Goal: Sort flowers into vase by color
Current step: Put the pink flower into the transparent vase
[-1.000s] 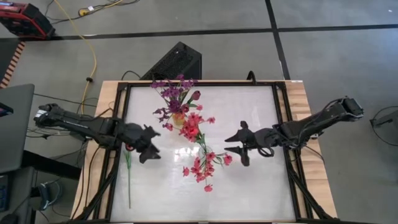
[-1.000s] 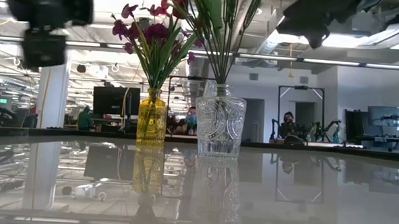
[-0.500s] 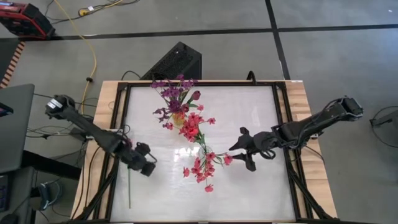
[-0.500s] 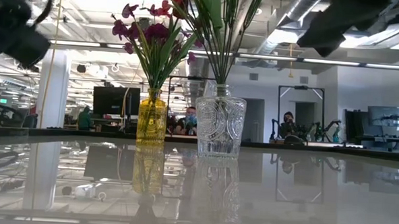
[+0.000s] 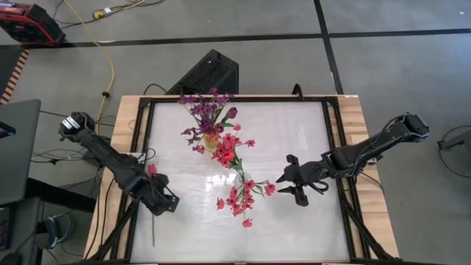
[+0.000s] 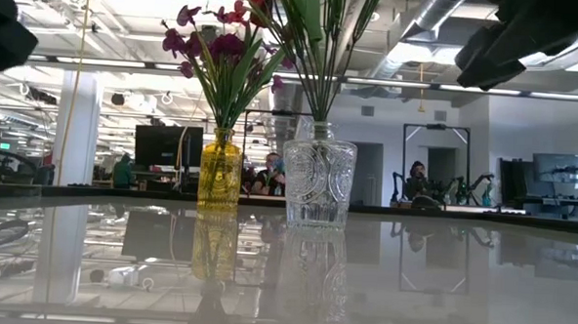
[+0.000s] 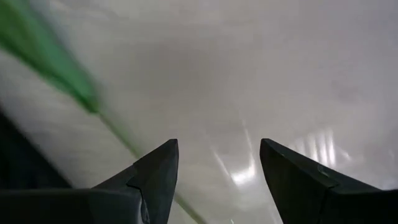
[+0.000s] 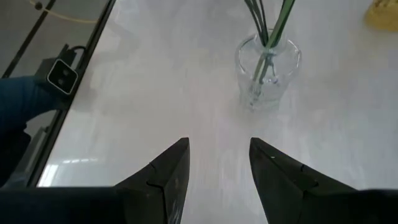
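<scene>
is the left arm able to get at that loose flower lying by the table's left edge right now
Probably yes. The left gripper is open and right over the loose flower's stalk, and nothing lies between them. The vases stand well off toward the table's middle.

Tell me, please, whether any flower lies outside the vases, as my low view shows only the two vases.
Observer: Yes, one red-budded flower lies flat near the left edge of the table.
Operator: Is the left gripper on it?
Observer: The left gripper is over its green stem, open and holding nothing.
Operator: And the right one?
Observer: The right gripper is open and empty, to the right of the red sprigs, pointing toward the clear vase.
</scene>
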`<state>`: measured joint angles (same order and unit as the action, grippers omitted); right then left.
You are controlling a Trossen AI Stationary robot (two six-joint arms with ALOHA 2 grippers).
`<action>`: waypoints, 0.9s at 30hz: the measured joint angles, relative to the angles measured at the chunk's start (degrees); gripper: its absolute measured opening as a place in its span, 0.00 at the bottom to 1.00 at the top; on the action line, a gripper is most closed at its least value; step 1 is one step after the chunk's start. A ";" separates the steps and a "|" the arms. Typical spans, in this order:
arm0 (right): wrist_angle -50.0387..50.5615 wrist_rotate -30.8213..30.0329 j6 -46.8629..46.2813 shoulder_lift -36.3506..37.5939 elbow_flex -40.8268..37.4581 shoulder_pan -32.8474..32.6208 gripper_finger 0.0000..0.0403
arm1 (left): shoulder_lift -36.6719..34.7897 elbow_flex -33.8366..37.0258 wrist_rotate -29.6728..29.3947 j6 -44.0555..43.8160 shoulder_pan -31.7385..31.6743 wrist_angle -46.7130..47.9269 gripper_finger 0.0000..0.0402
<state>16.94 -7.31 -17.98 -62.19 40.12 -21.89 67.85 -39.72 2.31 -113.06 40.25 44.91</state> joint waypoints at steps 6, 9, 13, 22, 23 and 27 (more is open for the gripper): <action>1.16 -0.01 0.28 -0.02 0.00 -0.49 0.48 | 3.00 -2.65 2.02 -6.02 3.35 7.32 0.53; 1.42 0.00 0.48 -0.02 0.00 -1.34 0.48 | 5.60 -2.65 3.40 -7.96 4.67 7.12 0.53; 2.01 0.00 1.36 -0.02 0.00 -2.64 0.48 | 9.17 -2.65 3.45 -8.18 5.86 7.17 0.53; 2.21 -0.04 0.44 -0.04 0.00 -5.51 0.48 | 13.54 2.43 1.45 -10.13 8.57 0.80 0.53; 2.25 -0.03 -0.18 -0.03 0.00 -5.79 0.48 | 13.25 3.78 0.43 -10.79 9.01 -1.68 0.53; 2.38 -0.03 -2.51 -0.04 0.00 -7.24 0.48 | 12.68 5.14 -2.18 -11.45 10.07 -4.36 0.51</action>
<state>19.32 -7.34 -20.49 -62.24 40.12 -29.13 80.53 -34.58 0.12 -124.51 50.32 40.55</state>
